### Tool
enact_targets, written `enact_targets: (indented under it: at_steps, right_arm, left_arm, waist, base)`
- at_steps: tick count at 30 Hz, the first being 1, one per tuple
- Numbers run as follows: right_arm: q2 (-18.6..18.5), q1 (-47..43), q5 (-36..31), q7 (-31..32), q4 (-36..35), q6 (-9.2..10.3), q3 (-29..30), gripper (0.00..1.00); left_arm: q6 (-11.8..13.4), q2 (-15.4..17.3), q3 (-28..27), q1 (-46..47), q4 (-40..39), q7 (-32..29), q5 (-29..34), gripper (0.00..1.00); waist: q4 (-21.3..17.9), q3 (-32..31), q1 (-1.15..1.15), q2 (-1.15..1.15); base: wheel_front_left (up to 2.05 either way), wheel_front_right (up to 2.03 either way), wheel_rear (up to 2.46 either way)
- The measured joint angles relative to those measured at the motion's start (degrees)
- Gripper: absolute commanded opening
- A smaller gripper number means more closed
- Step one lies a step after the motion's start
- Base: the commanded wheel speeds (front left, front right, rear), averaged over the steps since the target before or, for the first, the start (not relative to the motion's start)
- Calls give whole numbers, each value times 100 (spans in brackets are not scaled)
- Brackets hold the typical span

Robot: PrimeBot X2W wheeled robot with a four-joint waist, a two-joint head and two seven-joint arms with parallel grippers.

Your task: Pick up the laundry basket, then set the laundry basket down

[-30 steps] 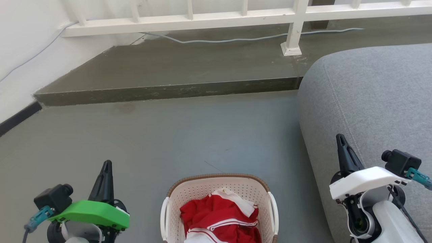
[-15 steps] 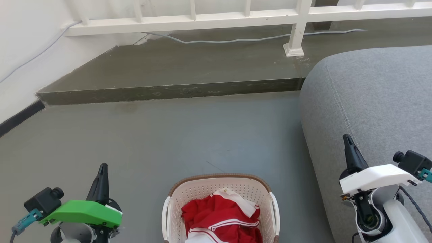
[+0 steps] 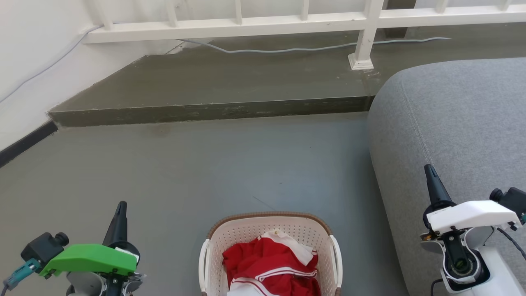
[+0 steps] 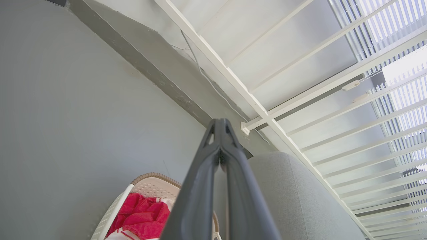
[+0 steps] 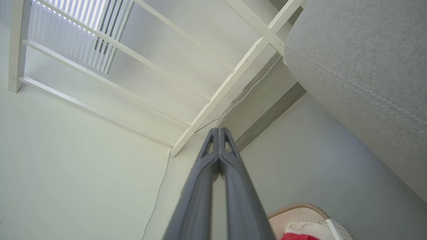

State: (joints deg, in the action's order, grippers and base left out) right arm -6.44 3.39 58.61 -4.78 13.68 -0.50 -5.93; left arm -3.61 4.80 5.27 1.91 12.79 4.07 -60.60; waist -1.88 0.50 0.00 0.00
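Observation:
The laundry basket [image 3: 246, 230], cream-white and perforated with a brown rim and white side handles, stands on the grey floor at the bottom centre of the head view, holding red and white clothes [image 3: 271, 263]. Its corner also appears low in the left wrist view as the laundry basket [image 4: 146, 185] and low right in the right wrist view as the laundry basket [image 5: 293, 216]. My left gripper [image 3: 120, 209] is shut with nothing in it, well to the left of the basket. My right gripper [image 3: 429, 172] is shut and empty too, far right of the basket, over the sofa.
A grey sofa [image 3: 456, 123] fills the right side. A raised dark step [image 3: 205, 109] crosses the floor ahead, with a white railing [image 3: 254, 26] and a grey cable [image 3: 287, 48] behind it. A white wall [image 3: 24, 61] stands at the left.
The head camera has shifted slightly. Both grippers sit lower and farther outward in the picture than a second ago, away from the basket. The basket stays on the floor.

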Motion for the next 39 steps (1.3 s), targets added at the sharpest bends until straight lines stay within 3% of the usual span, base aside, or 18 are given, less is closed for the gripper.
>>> enact_targets:
  at_steps: [39]
  right_arm:
    - [237,3,2703,748,179,-502,925,0]
  left_arm:
    - [-264,-178,-716,54,257,-766,-2469,0]
  waist:
    - [150,-29,0,0]
  base:
    - [0,0,0]
